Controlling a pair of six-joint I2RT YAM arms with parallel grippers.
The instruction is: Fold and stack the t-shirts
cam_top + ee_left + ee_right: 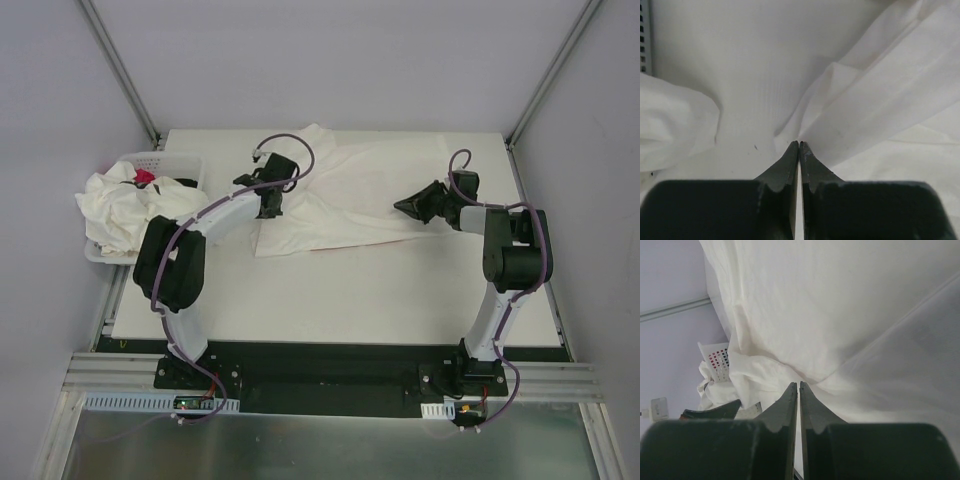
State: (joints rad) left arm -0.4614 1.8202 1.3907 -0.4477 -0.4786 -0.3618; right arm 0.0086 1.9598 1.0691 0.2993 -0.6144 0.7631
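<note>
One off-white t-shirt (340,190) lies spread and creased across the back middle of the table. At its left edge my left gripper (270,207) is shut; in the left wrist view the shirt's (880,90) folds run straight into the closed tips (799,144). My right gripper (403,206) points left at the shirt's right edge. Its jaws (798,384) stand nearly together, and a crease of the shirt (840,305) ends at them. More t-shirts (115,210) are heaped in the basket at the left.
The white perforated basket (185,162) stands at the table's left edge, with a red garment among the heap. The white table (350,300) is bare in front of the shirt. Grey walls close in on both sides.
</note>
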